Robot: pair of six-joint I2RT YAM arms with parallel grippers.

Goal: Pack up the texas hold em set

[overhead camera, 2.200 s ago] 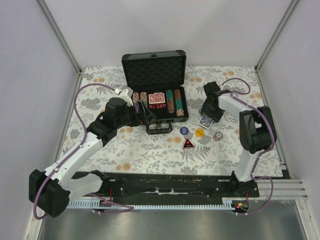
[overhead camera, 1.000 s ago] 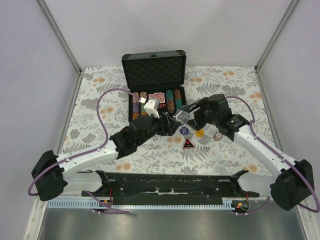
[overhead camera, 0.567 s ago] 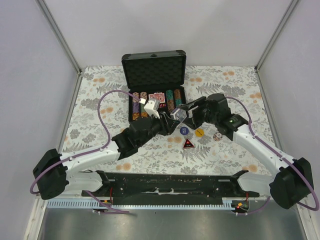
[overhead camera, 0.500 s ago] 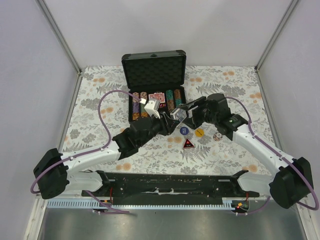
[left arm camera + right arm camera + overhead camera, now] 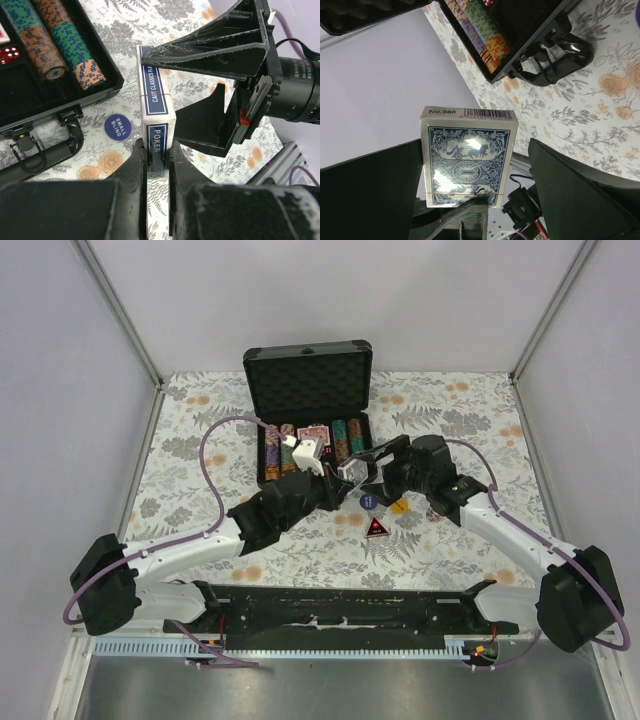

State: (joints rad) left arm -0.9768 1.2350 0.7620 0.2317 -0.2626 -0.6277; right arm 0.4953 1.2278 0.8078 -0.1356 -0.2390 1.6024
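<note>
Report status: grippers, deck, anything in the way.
Left gripper shut on blue deck, at its end. Right gripper open, jaws astride it. Case open, small blind button loose on the table.

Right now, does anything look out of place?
The blue card deck is in mid-air, pinched by the left hand; a blue button, a yellow one and a red one lie outside the case.

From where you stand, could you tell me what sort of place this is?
Most likely a robot test cell in a lab: plain white walls framed by aluminium posts, a flowered cloth spread as the work surface, and two arms bolted to a black rail at the near edge.
</note>
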